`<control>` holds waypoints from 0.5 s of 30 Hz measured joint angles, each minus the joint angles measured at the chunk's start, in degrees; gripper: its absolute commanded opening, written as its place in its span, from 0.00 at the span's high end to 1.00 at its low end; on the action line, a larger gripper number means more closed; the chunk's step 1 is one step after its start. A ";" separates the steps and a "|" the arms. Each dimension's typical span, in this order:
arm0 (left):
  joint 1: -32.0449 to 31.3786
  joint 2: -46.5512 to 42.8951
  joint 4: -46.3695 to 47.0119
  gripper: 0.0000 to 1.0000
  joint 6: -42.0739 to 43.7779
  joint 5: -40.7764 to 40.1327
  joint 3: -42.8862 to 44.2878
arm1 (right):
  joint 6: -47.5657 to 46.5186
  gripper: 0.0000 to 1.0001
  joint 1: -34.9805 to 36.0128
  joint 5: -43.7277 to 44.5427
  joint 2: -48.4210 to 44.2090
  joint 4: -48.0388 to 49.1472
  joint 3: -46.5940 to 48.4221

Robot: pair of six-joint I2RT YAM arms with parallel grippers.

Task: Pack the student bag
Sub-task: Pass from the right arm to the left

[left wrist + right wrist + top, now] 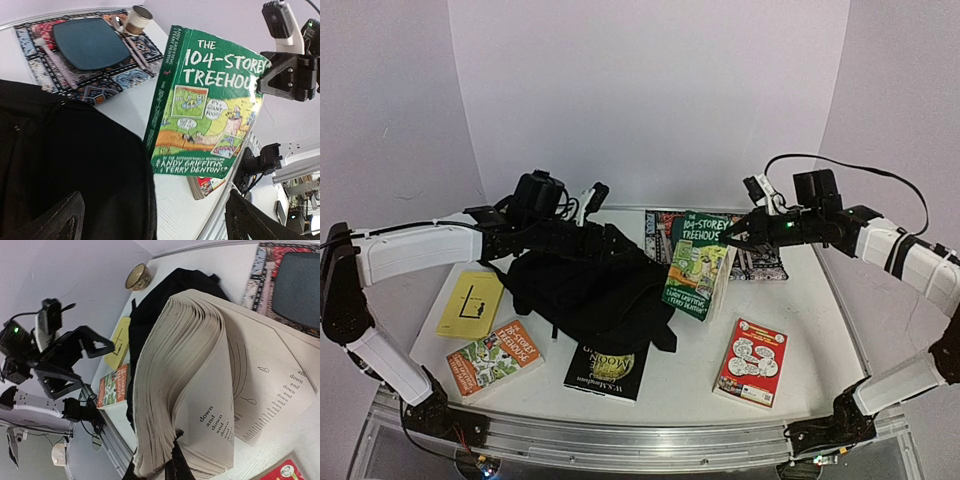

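Seen from above, a white worktop [820, 320] beneath everything. At its centre, slumped and black, the student bag [590, 290], by far the biggest item. Poised over the bag's 12 o'clock edge, the left end effector [152, 200], fingers spread wide with nothing between them; in its own wrist view, bag fabric filling the 9 o'clock side. Just off the bag's 2 o'clock side, a green book [700, 265], "The 104-Storey Treehouse", tilted up with its pages fanning loose. Clamped on that book near its 1 o'clock corner, the right end effector [752, 235], apart from the bag, out at the bag's 2 o'clock. Behind the green book, toward 12 o'clock, a patterned mat [660, 232]. Ringed around the bag, flat on the worktop: red book [750, 362] at 4 o'clock, black book [605, 368] at 6 just beside the bag's edge, orange book [495, 357] at 8, yellow book [470, 303] at 9.
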 measured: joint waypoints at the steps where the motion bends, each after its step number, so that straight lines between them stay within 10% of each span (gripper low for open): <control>1: -0.19 0.72 0.53 0.01 0.02 0.71 0.38 | -0.59 1.00 0.80 -0.95 0.20 -0.01 0.67; 15: -0.74 5.97 10.39 0.06 2.64 9.93 2.95 | -6.31 1.00 6.09 -11.82 2.38 0.05 6.43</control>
